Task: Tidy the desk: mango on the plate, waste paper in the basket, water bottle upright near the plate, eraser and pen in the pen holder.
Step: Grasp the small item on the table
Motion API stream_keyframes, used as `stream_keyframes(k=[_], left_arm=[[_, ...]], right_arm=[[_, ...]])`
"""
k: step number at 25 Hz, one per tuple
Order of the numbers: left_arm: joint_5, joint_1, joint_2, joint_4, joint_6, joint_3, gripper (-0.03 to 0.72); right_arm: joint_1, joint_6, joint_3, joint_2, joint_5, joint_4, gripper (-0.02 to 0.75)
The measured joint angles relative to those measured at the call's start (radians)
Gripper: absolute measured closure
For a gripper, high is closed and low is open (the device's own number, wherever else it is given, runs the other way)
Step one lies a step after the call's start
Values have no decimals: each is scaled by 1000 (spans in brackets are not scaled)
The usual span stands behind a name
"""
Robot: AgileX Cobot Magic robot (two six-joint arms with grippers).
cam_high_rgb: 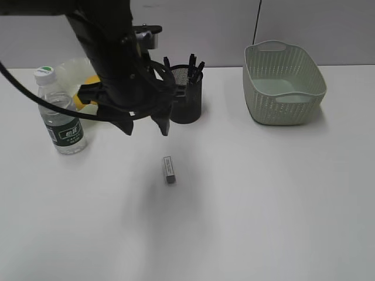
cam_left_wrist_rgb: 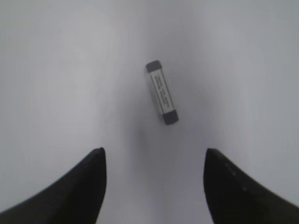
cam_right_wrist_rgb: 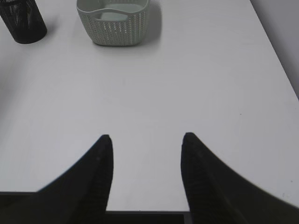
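Observation:
The eraser (cam_high_rgb: 169,170), a small grey-and-white bar, lies on the white desk (cam_high_rgb: 263,205); it also shows in the left wrist view (cam_left_wrist_rgb: 162,93). My left gripper (cam_high_rgb: 145,127) hangs open and empty above and behind it; its fingertips (cam_left_wrist_rgb: 154,156) are spread wide. The water bottle (cam_high_rgb: 60,114) stands upright at the left, in front of the plate (cam_high_rgb: 73,70), where the yellow mango (cam_high_rgb: 88,102) peeks out behind my arm. The black mesh pen holder (cam_high_rgb: 187,96) holds pens. The basket (cam_high_rgb: 283,82) stands at the back right. My right gripper (cam_right_wrist_rgb: 146,140) is open and empty. The waste paper is out of view.
The right wrist view shows the basket (cam_right_wrist_rgb: 113,21) and the pen holder (cam_right_wrist_rgb: 22,21) far ahead and the desk's right edge (cam_right_wrist_rgb: 280,65). A grey wall stands behind the desk.

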Motion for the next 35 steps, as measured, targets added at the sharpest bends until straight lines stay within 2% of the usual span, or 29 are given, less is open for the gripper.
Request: stream_keyframes(k=[6,13,24,35], left_arm=[[-75,0,153,0,-56,-84,191],[-80,0,278,1,-103,-94,192],[-137,23,300,-38,-115,-100,267],[-120,32,351,-55,-106,-102,274]], right_arm=[[0,0,0,0,0,0,353],[0,0,0,0,0,0,353],[0,0,0,0,0,0,353],[0,0,0,0,0,0,353]])
